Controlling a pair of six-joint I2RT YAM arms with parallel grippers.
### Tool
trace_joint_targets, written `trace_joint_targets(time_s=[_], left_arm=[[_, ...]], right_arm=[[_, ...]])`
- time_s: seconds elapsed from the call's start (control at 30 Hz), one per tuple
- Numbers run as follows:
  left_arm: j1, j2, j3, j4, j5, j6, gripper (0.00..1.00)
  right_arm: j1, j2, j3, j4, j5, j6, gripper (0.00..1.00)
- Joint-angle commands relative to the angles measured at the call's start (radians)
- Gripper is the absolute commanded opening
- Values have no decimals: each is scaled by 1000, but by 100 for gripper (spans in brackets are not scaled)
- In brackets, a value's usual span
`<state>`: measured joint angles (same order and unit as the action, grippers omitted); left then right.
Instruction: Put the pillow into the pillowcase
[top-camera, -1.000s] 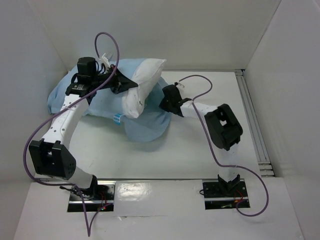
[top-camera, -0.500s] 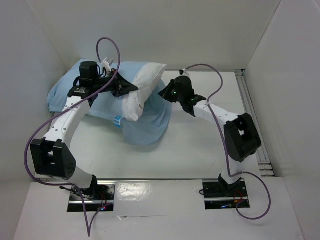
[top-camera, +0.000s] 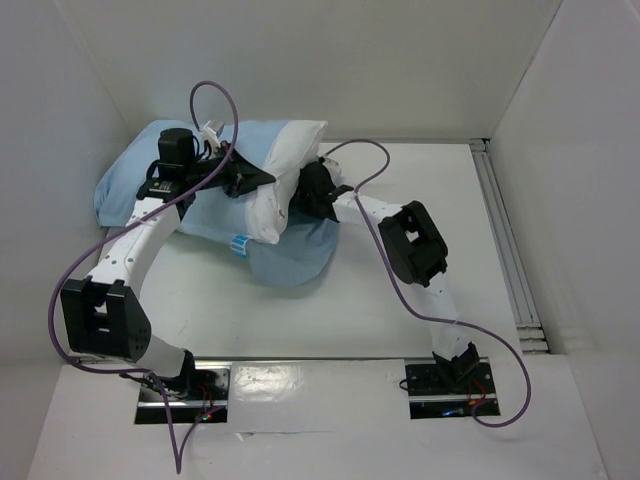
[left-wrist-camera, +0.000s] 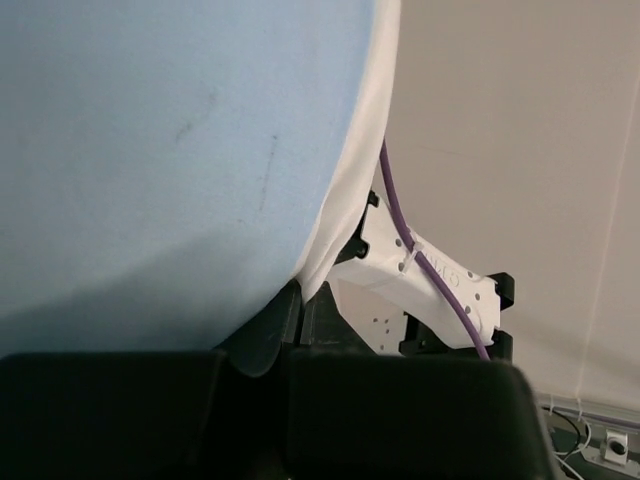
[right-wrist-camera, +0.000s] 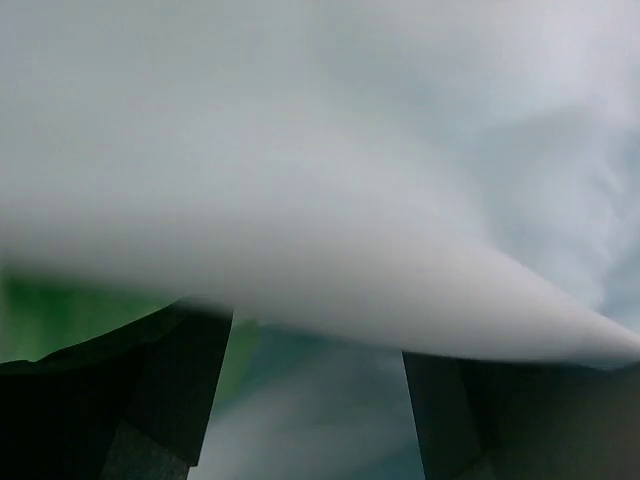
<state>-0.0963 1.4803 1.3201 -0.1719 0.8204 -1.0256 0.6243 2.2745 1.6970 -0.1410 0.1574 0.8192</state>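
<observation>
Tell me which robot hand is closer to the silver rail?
Right. The right hand is by the pillow's side facing the silver rail; the left hand sits beyond the pillow, farther.

Pillow (top-camera: 283, 172), white, tilted, partly in crumpled pale blue pillowcase (top-camera: 290, 258), far left of table (top-camera: 400, 265); left gripper (top-camera: 250, 180) at its left flank, right gripper (top-camera: 309, 192) against its right

Both arms share one build of white tubular links and boxy black joint housings, the left arm (top-camera: 128, 243) and the right arm (top-camera: 366, 209) alike; a purple cable (top-camera: 212, 84) runs along the left arm, and a second purple cable (top-camera: 360, 143) runs along the right; each arm stands on a shiny metal base plate (top-camera: 215, 395) at the desk's near edge, with thin red wires beside it; the right gripper (right-wrist-camera: 318, 400) has two dark, blocky fingers (right-wrist-camera: 165, 390).
</observation>
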Motion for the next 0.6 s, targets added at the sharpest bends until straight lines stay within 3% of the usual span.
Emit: trace_joint_targets(time_s=[0.0, 0.1, 0.2, 0.27, 0.3, 0.57], left_arm=[[18, -46, -30, 98, 31, -40, 0], [18, -46, -30, 98, 40, -41, 0], [27, -46, -21, 98, 40, -41, 0], [38, -46, -12, 98, 40, -41, 0], [38, -46, -12, 98, 40, -41, 0], [47, -55, -31, 98, 49, -41, 0]], right_arm=[[23, 71, 81, -160, 162, 31, 73], [23, 126, 128, -212, 194, 31, 65], [32, 164, 161, -290, 254, 49, 24], [32, 155, 121, -279, 264, 58, 4], [32, 145, 103, -267, 264, 58, 0], [32, -38, -80, -111, 306, 26, 0]])
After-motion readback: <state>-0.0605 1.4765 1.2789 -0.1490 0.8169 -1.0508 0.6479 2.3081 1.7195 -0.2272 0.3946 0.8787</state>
